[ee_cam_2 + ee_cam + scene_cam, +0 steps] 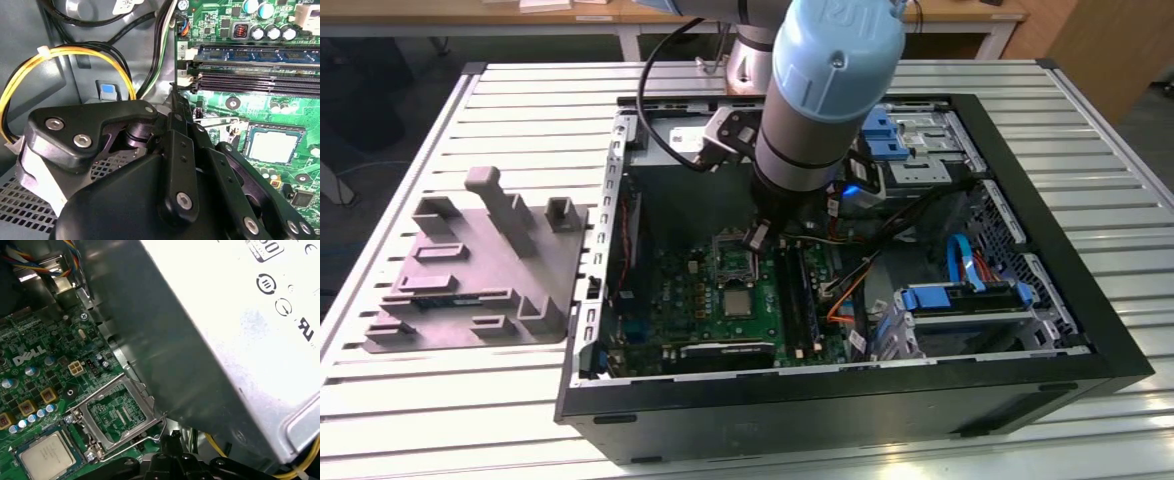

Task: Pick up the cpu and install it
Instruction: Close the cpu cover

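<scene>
The chip (738, 300) lies flat in its socket on the green board (707, 315), silver top up. It is also seen in both wrist views (273, 145) (47, 460). By that, the pick-up and placing look done. The hinged metal frame (117, 412) that clamps it is swung open and lies beside the socket, with its wire lever (132, 445) not latched, so locking down seems to be what is left.

In the exterior view the claw (758, 240) hangs inside the open computer case (1067, 360), over that frame, with the chip at 6 o'clock from it and close by. The claw is closed, and nothing shows in its grip. The grey tray (467, 290) sits on the slatted counter (454, 420), at 9 o'clock from the case.

Writing: white lettering (30, 357) is printed on the board, and the silver box (240, 340) carries a pale label (280, 285) with printed marks.
</scene>
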You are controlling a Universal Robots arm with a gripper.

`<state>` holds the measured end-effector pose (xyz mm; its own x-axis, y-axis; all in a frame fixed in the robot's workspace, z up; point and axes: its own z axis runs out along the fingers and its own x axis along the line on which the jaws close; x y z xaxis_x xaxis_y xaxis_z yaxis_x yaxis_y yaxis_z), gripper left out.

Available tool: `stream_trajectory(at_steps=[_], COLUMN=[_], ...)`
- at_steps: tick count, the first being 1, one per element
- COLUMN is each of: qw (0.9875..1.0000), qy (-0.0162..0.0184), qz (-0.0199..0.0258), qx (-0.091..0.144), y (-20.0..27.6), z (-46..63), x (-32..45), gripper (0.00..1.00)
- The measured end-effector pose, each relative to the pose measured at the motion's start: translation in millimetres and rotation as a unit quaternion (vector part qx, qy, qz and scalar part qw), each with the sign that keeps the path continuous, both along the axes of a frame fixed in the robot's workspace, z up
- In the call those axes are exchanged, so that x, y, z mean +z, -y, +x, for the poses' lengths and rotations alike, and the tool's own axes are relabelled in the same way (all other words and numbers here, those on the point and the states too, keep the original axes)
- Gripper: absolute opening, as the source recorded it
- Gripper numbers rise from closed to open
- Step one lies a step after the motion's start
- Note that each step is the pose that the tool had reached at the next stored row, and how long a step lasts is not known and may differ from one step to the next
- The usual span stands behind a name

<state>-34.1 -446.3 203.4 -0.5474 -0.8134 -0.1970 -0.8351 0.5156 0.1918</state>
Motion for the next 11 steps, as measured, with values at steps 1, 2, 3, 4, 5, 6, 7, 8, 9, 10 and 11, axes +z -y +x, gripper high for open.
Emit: stream_trajectory(at_steps=[1,2,3,4,5,6,7,8,9,10,11], qw=[1.0,1.0,1.0,1.0,1.0,1.0,1.0,1.0,1.0,1.0,1.0], qy=[0.0,0.0,0.0,0.0,0.0,0.0,0.0,0.0001,0.0,0.0,0.0], qz=[0.0005,0.0013,0.0021,0.0031,0.0045,0.006,0.0072,0.0077,0.0079,0.0081,0.0086], qx=[0.0,0.0,0.0,0.0,0.0,0.0,0.0,0.0,0.0,0.0,0.0], y=[-0.1,-0.3,-0.5,-0.7,-0.9,-1.1,-1.2,-1.3,-1.5,-1.7,-1.9], z=[0.0,0.0,0.0,0.0,-0.1,-0.1,-0.1,-0.1,0.0,0.0,0.0], x=[0.0,-0.1,-0.2,-0.4,-0.8,-1.2,-1.8,-2.5,-3.1,-3.8,-4.4], gripper=[0.11,0.11,0.11,0.11,0.11,0.11,0.11,0.11,0.11,0.11,0.11])
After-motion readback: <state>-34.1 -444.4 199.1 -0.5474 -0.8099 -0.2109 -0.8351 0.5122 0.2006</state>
